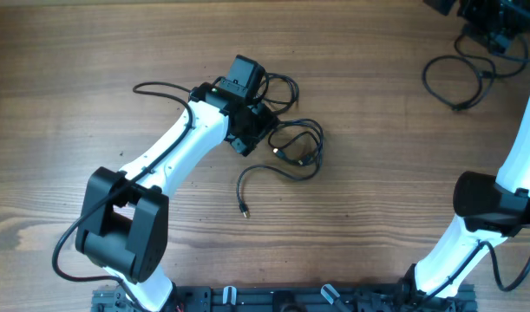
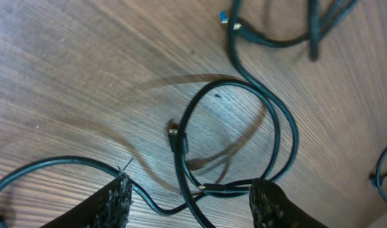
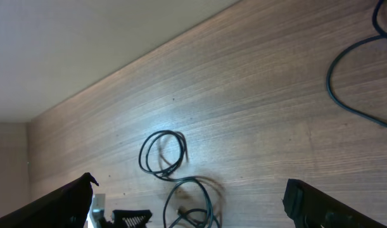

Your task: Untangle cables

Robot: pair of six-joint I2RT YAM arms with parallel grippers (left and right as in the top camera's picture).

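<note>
The cables (image 1: 297,147) are thin black cords lying in loose overlapping loops at the table's middle, with one tail ending in a small plug (image 1: 245,211). Another loop (image 1: 282,87) lies just behind my left gripper (image 1: 251,121). In the left wrist view the gripper (image 2: 193,206) is open low over the wood. Crossed cable strands (image 2: 288,136) and a plug end (image 2: 173,132) lie between and just ahead of its fingers. My right gripper (image 1: 494,22) is at the far right corner, open and empty (image 3: 188,183), high above the table. It sees the loops (image 3: 161,155) from afar.
A separate black cable loop (image 1: 447,82) lies at the back right near the right gripper, also in the right wrist view (image 3: 336,82). A thin strand (image 1: 152,87) runs left from under the left arm. The table's far edge (image 3: 136,60) meets a pale wall.
</note>
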